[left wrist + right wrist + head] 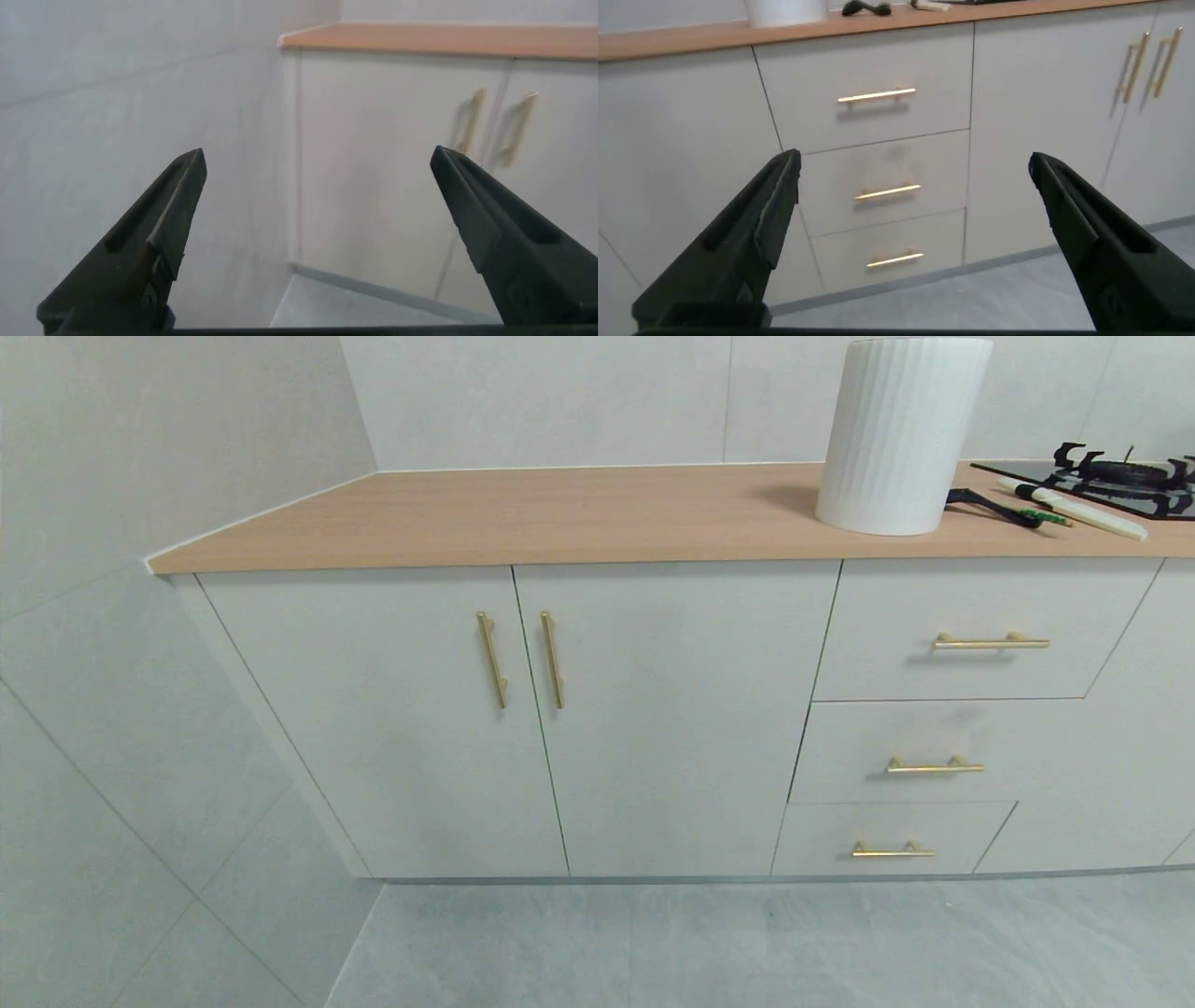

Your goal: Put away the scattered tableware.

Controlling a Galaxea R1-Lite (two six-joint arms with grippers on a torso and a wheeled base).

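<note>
Left gripper (pixel 318 157): dark, wedge-shaped fingers (pixel 149 243) spread wide with nothing between them, facing the pale cabinet corner beside the tiled wall. Right gripper (pixel 915 161): fingers (pixel 1092 233) likewise parted and empty, facing the stack of three drawers (pixel 906 154). Both grippers hang in front of the cabinet fronts, below the surface (pixel 560 513), a matt wood-grain slab.

The tableware lies at the right end of the surface, well apart from both grippers. It comprises a black-handled utensil (pixel 994 508) and a long white-handled one (pixel 1074 511), with a small green piece (pixel 1050 517) by them. All lie just beside a tall white ribbed cylinder (pixel 901 434) and near a black hob grate (pixel 1120 476). The exact kinds of utensil cannot be told.

Step in hand, as judged: closing on the tableware. The right arm stands nearer. It should rise above the surface edge, come down across a slender handle at its middle, and avoid nudging the cylinder. The handles look smooth and thin, so a flat, centred pinch is advisable. The drawer pulls (pixel 991 641) are slim brass-coloured bars; the fronts are flat, pale and matt.
</note>
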